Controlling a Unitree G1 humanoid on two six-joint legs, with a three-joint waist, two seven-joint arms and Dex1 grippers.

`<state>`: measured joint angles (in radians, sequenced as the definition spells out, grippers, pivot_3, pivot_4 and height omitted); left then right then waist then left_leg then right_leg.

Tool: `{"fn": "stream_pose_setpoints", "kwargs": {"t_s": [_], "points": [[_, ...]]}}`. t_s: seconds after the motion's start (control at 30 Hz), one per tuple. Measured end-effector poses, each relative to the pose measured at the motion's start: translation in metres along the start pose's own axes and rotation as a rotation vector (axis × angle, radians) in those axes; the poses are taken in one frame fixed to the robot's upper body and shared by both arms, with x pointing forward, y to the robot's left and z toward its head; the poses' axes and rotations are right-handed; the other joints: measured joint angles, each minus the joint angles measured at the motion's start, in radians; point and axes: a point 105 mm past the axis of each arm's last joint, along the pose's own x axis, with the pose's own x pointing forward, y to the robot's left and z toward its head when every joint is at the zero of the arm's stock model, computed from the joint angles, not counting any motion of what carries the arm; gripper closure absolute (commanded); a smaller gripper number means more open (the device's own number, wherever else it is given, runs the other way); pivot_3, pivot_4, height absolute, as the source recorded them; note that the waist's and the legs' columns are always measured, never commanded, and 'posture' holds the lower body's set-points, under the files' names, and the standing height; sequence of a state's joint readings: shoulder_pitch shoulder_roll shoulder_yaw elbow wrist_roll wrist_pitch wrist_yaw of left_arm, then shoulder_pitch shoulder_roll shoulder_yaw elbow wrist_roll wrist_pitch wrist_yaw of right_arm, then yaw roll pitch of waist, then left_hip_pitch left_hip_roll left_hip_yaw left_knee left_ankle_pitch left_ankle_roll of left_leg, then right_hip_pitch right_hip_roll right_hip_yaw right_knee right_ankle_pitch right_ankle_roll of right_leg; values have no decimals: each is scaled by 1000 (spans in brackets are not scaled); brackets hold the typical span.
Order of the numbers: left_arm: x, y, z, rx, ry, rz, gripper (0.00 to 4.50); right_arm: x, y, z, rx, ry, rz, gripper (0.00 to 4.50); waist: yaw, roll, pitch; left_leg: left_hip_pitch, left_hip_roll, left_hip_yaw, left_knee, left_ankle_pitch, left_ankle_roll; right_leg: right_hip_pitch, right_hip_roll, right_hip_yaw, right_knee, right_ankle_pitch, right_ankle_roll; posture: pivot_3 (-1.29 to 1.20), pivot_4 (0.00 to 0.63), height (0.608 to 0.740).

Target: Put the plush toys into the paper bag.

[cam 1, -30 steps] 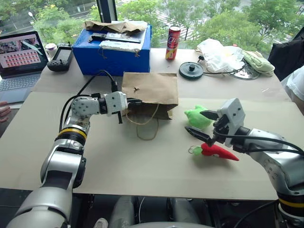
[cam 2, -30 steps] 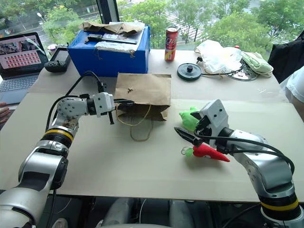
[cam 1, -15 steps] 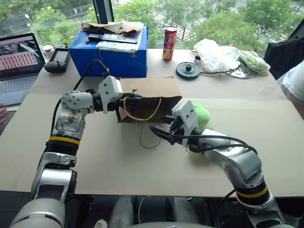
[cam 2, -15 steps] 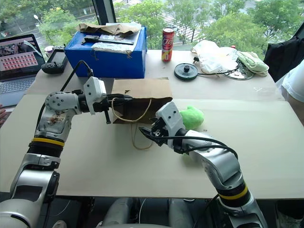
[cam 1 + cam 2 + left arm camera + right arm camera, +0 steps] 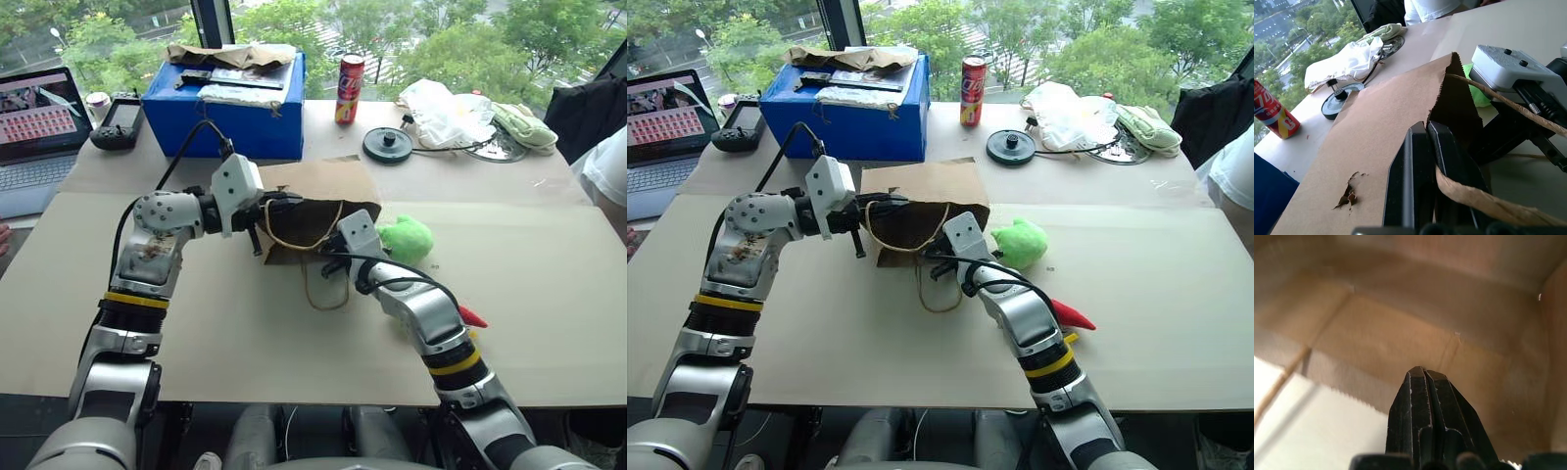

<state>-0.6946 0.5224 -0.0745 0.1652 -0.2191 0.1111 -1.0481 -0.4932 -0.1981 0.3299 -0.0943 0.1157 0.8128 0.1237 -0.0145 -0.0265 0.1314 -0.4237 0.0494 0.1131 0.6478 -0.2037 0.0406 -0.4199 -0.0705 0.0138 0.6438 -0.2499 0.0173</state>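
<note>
Left end effector (image 5: 1422, 128): clenched on the bag's upper rim and one twine handle (image 5: 1484, 200), lifting the mouth open.
Bag (image 5: 323, 191): lying on the counter (image 5: 245, 343), mouth gaping toward the right end effector, a small tear in its upper face.
Right end effector (image 5: 1422, 374): fingers pressed together, nothing between them, tip poking in at the bag's mouth with the brown inner walls ahead of it.
Second handle (image 5: 323, 289): drooping out onto the counter just beneath the right end effector.
Green toy (image 5: 407, 238): on the counter just beside the right end effector, outside the bag, close to the mouth's far corner.
Red toy (image 5: 1070, 314): on the counter behind the right end effector, against the forearm, mostly hidden, only its pointed tip showing.
Blue box (image 5: 230, 108): well beyond the left end effector, past the bag.
Can (image 5: 349, 88): upright beyond the bag, beside the box.
</note>
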Motion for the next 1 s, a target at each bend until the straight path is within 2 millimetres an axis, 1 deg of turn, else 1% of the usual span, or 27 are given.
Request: {"fn": "stream_pose_setpoints", "kwargs": {"t_s": [0.1, 0.3, 0.6, 0.67, 0.73, 0.8, 0.87, 0.9, 0.93, 1.0], "points": [[0, 5, 2, -45, -16, 29, 4500, 1, 4, -4, -37, 19, 6, 4472, 0, 0, 0, 0, 0, 0, 0, 0, 0, 0, 0, 0, 0, 0, 0, 0, 150, 739], [0, 15, 15, -84, -53, 75, 4500, 1, 6, -6, -70, 35, 8, 4472, 0, 0, 0, 1, 0, 0, 0, 0, 0, 1, 0, 0, -1, 0, 0, 0, 150, 739], [-1, 17, 17, -103, -61, 91, 4500, 0, 8, -5, -79, 38, 13, 4472, 0, 0, 0, 1, 0, 0, 0, 0, 0, 1, 0, 0, -1, 0, 0, 0, 150, 739], [-1, 16, 15, -97, -53, 91, 4500, -3, 7, -3, 27, 37, 29, 4472, 0, 0, 0, 1, 0, 0, 0, 0, 0, 1, 0, 0, -1, 0, 0, 0, 150, 739], [0, 16, 14, -92, -41, 91, 4500, -5, 7, -3, 86, 35, 40, 4472, 1, 0, 0, 1, 0, 0, 0, 0, 0, 0, 0, 0, 0, 0, 0, 0, 150, 739], [1, 15, 12, -91, -33, 95, 4500, -13, 3, 8, 211, -7, 61, 4472, 1, 0, 0, 0, 0, 0, 0, 0, 0, 0, 0, 0, 1, 0, 0, 0, 150, 739], [1, 16, 11, -84, -26, 102, 4500, -23, -4, 21, 264, -59, 67, 3899, 2, 0, 0, 0, 0, -1, -1, 0, 0, 0, 0, 0, 2, 0, 0, 0, 150, 739], [1, 17, 10, -79, -21, 108, 4500, -28, -9, 24, 287, -76, 65, 3697, 2, 0, 0, 0, 0, 0, -1, 0, 0, 0, 0, 0, 2, 0, 0, 0, 150, 739], [1, 17, 10, -78, -19, 110, 4500, -31, -12, 26, 297, -82, 62, 3354, 3, 0, 0, 0, 0, 0, -1, 0, 0, 0, 0, 0, 2, 0, 0, 0, 150, 739], [1, 18, 7, -72, -8, 116, 4500, -43, -26, 29, 318, -99, 50, 2688, 3, 0, 0, 0, -1, 0, -1, 0, 0, 0, -1, 0, 1, 0, 0, 0, 150, 739]]}}
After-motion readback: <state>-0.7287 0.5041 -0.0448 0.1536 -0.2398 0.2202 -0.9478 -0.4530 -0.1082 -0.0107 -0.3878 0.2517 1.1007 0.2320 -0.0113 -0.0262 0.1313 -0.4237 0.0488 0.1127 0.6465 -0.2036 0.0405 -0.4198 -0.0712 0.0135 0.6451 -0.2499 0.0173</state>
